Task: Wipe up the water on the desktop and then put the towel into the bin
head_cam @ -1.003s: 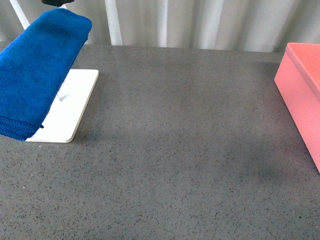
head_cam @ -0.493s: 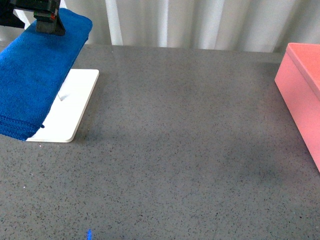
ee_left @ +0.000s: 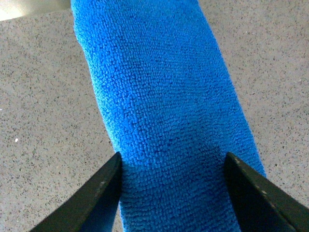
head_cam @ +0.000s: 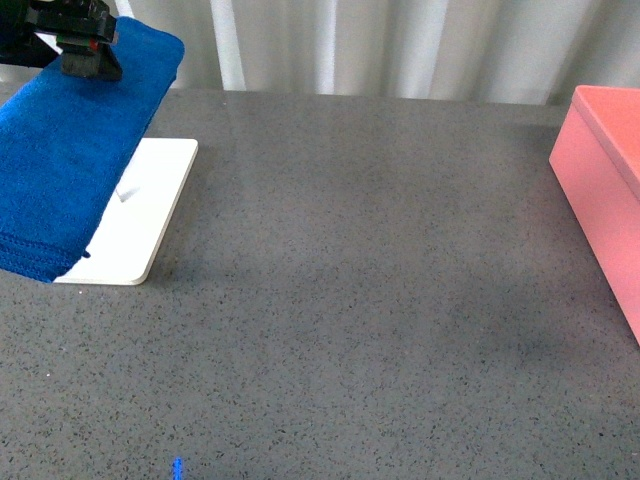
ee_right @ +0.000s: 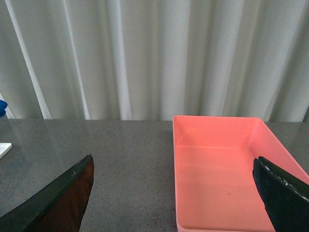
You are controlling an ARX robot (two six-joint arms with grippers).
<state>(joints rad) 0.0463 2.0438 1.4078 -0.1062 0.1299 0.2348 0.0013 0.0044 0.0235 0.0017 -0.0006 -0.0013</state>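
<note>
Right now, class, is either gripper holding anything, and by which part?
Nothing is held yet. The left gripper straddles the towel at its top fold, jaws open; the right gripper is open and empty.

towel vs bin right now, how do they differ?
The towel is blue and fuzzy; the bin is salmon-pink smooth plastic. The towel drapes over the white rack at the left; the bin sits on the desktop at the right. The left gripper straddles the towel; the bin is empty.

Left jaws and right jaws gape wide.
</note>
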